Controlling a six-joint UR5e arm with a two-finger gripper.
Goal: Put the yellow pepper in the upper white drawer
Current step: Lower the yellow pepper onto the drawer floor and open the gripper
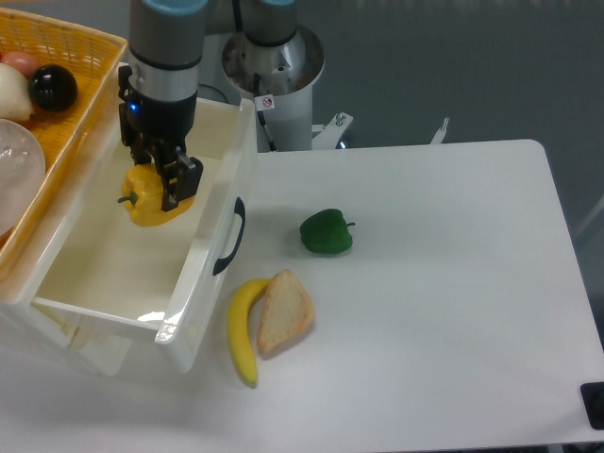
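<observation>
The yellow pepper (146, 201) is a small lobed yellow-orange pepper with a short dark stem pointing left. It hangs inside the open upper white drawer (203, 274), which has a dark curved handle (230, 236) on its front. My gripper (160, 172) is over the drawer and shut on the yellow pepper from above, its dark fingers (179, 179) clamping the top of it. I cannot tell whether the pepper touches the drawer floor.
A green bell pepper (327, 232) lies on the white table right of the drawer. A banana (242, 327) and a slice of bread (284, 311) lie near the drawer's front corner. A yellow woven basket (66, 57) with round items stands at the upper left.
</observation>
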